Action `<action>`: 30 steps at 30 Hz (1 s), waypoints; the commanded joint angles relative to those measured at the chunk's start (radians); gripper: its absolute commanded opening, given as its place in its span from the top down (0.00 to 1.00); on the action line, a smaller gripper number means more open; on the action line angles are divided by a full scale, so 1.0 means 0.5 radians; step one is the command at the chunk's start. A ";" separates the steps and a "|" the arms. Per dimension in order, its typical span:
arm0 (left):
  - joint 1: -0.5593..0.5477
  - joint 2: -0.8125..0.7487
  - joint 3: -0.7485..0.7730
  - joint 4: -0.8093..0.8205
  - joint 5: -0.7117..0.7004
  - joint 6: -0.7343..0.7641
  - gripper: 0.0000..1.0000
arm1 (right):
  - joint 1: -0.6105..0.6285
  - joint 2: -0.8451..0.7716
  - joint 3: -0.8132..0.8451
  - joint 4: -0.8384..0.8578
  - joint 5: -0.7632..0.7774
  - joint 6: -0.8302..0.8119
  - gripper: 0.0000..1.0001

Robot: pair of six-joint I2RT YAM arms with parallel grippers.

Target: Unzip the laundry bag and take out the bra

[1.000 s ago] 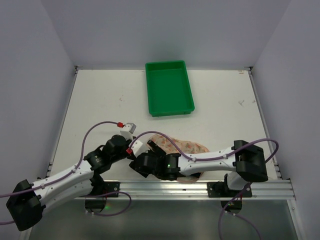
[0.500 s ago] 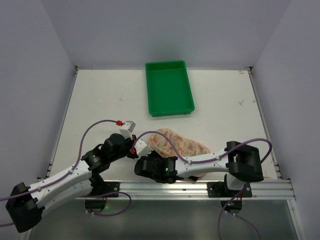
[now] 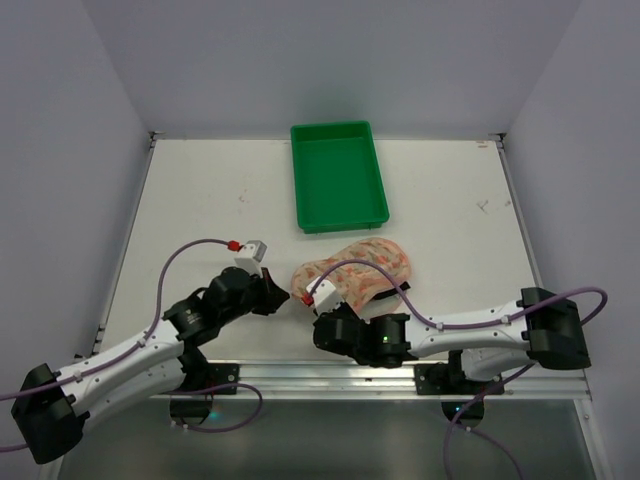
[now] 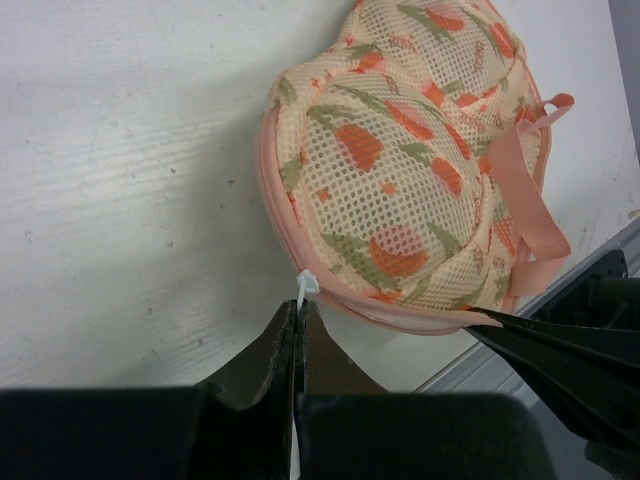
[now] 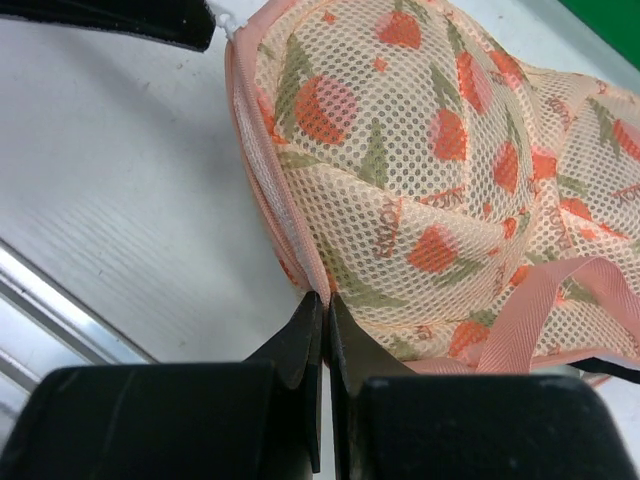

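On the laundry bag's (image 3: 362, 266) rim, left end effector (image 4: 298, 306) and right end effector (image 5: 325, 302), both pinched tight

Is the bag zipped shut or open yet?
Shut, it seems: the bag shows no gap along its rim in either wrist view; the left gripper pinches its white tab.

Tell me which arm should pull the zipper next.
Left. The left end effector is shut on the white zipper tab of the laundry bag; the right end effector only pinches its pink edging.
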 commanded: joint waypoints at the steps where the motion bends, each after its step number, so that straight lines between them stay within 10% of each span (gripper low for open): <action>1: 0.023 0.023 0.014 0.035 -0.242 -0.051 1.00 | -0.005 -0.115 -0.056 -0.126 -0.078 0.091 1.00; 5: 0.026 0.036 -0.020 0.066 -0.217 -0.048 1.00 | -0.002 -0.118 0.011 -0.230 -0.091 0.146 0.95; 12: 0.023 0.054 -0.017 0.195 0.006 -0.017 1.00 | 0.002 -0.075 0.232 -0.148 -0.149 -0.025 0.26; 15: 0.022 0.054 -0.014 0.241 0.080 -0.041 1.00 | 0.002 0.047 0.337 -0.080 -0.094 -0.142 0.11; 30: 0.019 -0.062 0.004 0.241 0.227 -0.115 1.00 | 0.005 0.627 0.524 0.181 0.412 -0.093 0.22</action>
